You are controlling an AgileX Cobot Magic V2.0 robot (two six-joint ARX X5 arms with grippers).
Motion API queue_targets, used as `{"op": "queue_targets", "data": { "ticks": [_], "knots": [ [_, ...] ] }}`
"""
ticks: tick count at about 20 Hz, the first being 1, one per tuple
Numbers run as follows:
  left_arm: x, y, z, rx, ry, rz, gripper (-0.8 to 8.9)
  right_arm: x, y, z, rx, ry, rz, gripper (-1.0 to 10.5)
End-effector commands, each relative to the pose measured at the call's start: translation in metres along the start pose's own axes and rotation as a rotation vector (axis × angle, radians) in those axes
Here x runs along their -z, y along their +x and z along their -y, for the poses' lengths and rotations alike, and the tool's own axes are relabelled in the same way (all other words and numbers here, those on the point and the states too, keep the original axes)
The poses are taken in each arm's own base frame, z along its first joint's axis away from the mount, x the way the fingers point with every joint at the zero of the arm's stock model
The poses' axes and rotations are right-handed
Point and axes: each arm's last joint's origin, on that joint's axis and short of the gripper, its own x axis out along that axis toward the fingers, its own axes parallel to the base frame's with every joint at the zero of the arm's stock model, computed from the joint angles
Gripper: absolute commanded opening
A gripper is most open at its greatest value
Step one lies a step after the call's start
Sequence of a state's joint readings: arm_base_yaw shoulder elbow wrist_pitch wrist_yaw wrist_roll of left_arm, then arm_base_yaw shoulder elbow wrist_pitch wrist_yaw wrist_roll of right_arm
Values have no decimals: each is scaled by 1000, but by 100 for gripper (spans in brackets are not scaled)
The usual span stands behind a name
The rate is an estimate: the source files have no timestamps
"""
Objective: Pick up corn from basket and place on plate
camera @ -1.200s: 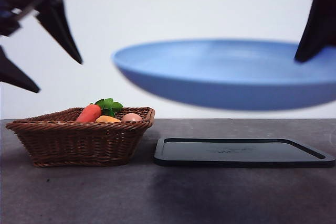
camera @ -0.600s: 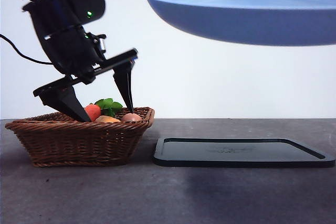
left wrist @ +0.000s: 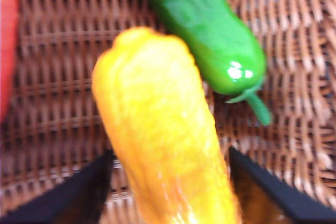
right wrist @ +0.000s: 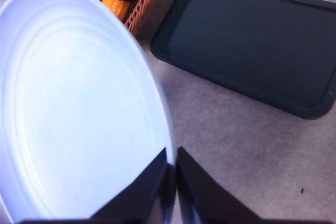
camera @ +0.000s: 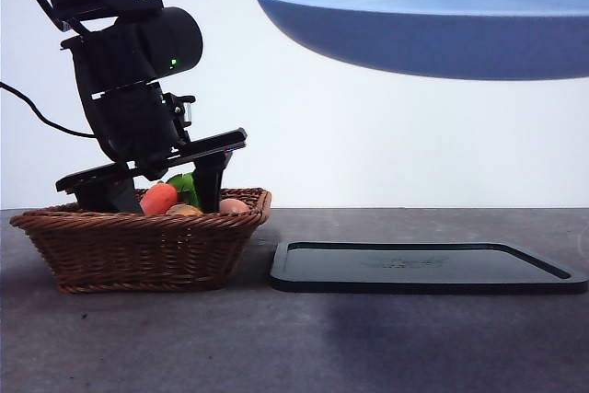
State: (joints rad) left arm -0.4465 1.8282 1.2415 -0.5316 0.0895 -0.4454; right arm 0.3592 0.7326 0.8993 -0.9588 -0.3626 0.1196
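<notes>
- My left gripper point(camera: 161, 198) is down inside the wicker basket point(camera: 138, 248), its two black jaws spread wide with one on each side of the corn point(left wrist: 163, 129).
- In my left wrist view the corn fills the gap between my jaws lengthwise; a sliver of basket weave shows between each jaw and the cob, so I am around it, not yet pressing on it.
- The corn lies flat on the woven basket floor, yellow-orange and blurred, its tapered end pointing away from my wrist.
- Just beyond the corn, off to one side, lies a green pepper-like vegetable point(left wrist: 207, 32) with a short stem; it sits close beside the cob, and I cannot tell whether the two touch.
- On the other side of the corn, a red-orange strip at the edge of that view is the carrot point(camera: 158, 199); in the front view it pokes above the basket rim between my jaws, with its green leaves point(camera: 187, 187) behind.
- A small tan egg point(camera: 233, 205) sits just outside my jaw, on the side nearer the black tray.
- My right gripper point(right wrist: 172, 174) is clamped on the rim of the light-blue plate point(right wrist: 79, 108), jaws nearly together with only the rim between them.
- I hold the plate high in the air, on the front camera's side of the flat black tray point(camera: 428, 267) and well clear of the table point(camera: 294, 347).
- The tray lies flat on the table just beside the basket.
</notes>
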Motion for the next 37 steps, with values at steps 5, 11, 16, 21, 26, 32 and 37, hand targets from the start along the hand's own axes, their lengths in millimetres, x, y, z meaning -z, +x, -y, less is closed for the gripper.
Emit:
{"op": "queue_targets", "data": {
  "ticks": [5, 11, 16, 21, 26, 32, 37],
  "knots": [
    [-1, -4, 6, 10, -11, -9, 191, -6, -3, -3, -11, -22, 41, 3],
    [-4, -90, 17, 120, 14, 202, 191, -15, 13, 3, 20, 10, -11, 3],
    [25, -156, 50, 324, 195, 298, 191, -39, 73, 25, 33, 82, -112, 3],
    [57, -141, 93, 373, 414, 199, 192, -52, 113, 47, -98, 206, -145, 3],
    [74, -109, 118, 360, 549, 108, 192, -52, 121, 57, -143, 262, -166, 3],
    [86, -75, 131, 302, 625, 29, 201, -52, 120, 58, -162, 269, -166, 3],
    [89, -72, 132, 286, 633, 16, 351, -52, 121, 58, -163, 263, -165, 3]
  ]
}}
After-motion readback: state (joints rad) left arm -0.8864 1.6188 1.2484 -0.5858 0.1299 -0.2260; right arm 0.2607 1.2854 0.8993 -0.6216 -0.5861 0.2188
